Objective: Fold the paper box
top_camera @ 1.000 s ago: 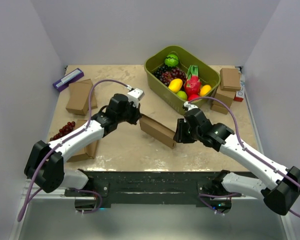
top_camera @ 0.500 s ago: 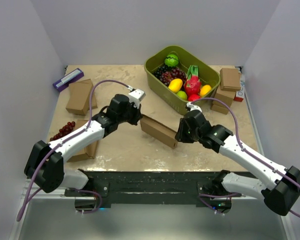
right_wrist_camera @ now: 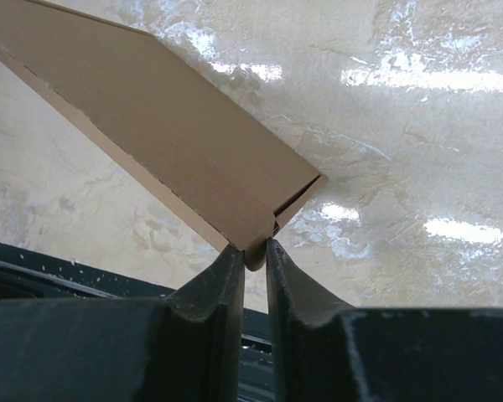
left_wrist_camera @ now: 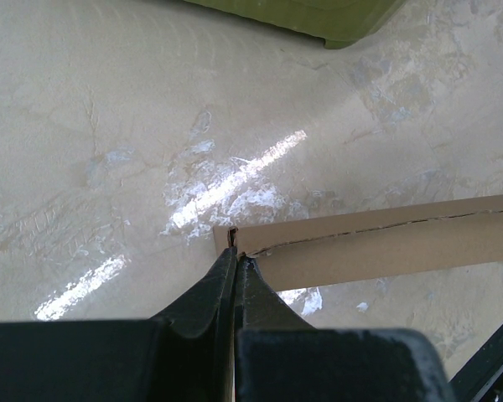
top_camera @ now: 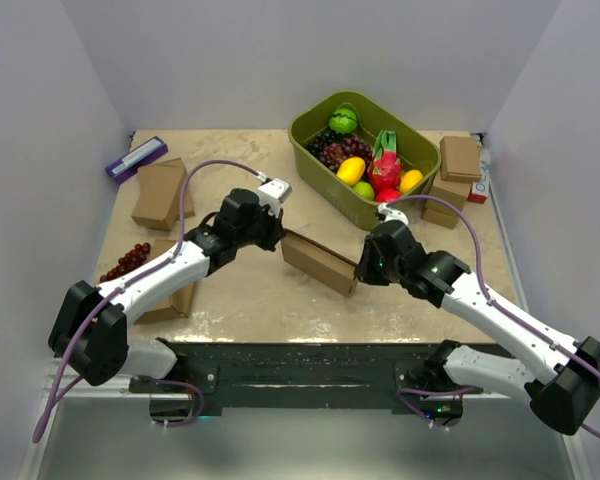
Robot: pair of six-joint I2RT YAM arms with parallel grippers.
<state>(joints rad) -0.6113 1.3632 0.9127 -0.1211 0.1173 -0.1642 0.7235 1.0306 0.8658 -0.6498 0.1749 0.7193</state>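
This looks like a robot test lab. Plain white walls (top_camera: 60,90) box in a small tabletop (top_camera: 250,290). A left arm (top_camera: 165,268) and a right arm (top_camera: 490,305), both robot arms with purple cables (top_camera: 205,166), are bolted to a black bar (top_camera: 300,362) at its near edge.

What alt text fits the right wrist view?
The right gripper, seen from its own wrist, pinches a corner of the flattened brown paper box between two black fingertips. The box runs away to the upper left over a glossy marbled table.
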